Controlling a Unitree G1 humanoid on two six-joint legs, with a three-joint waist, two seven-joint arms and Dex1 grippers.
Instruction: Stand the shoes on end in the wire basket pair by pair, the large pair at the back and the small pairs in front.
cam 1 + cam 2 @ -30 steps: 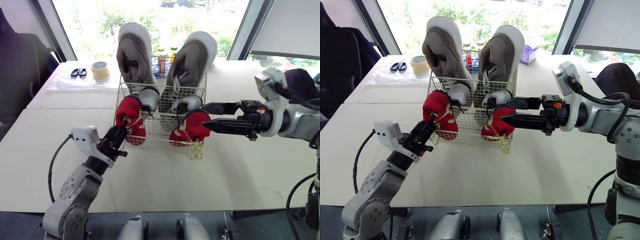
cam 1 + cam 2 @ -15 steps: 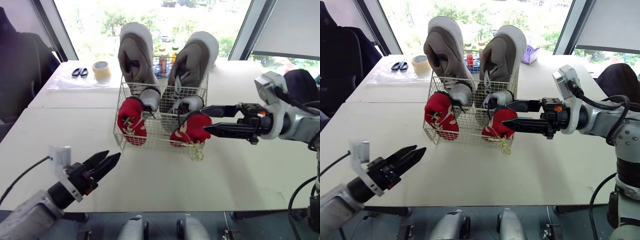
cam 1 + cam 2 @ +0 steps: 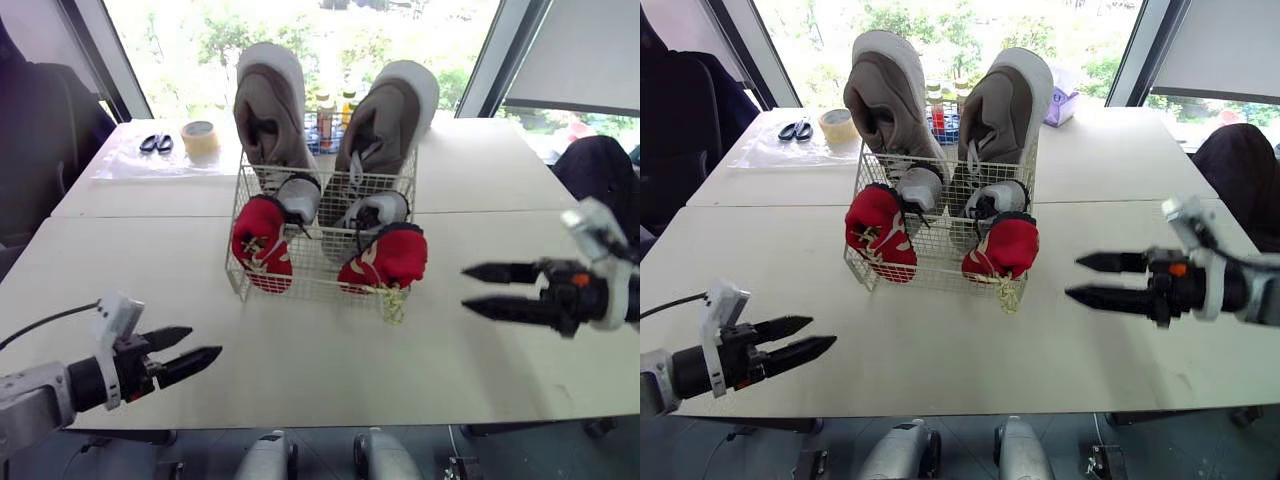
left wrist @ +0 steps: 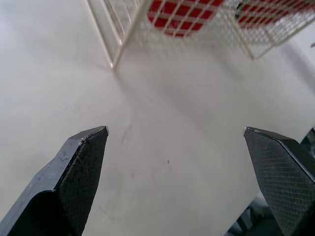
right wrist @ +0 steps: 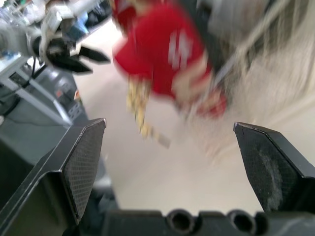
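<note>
Wire basket [image 3: 318,268] sits apparently well clear of left hand [image 3: 205,342] and right hand [image 3: 464,286], both wide.

Shoes [image 3: 268,110] upright in wire basket [image 3: 318,272]

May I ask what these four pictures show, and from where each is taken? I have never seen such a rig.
This humanoid robot has two arms, each ending in a two-fingered gripper. The wide pictures come from its head cameras, looking down at a table; the close ones from wrist cameras, looking along each gripper. On the table stands a wire basket: large grey shoes on end at the back, small grey shoes and red shoes in front. A tape roll and scissors lie behind. Left gripper and right gripper are open, empty.
</note>
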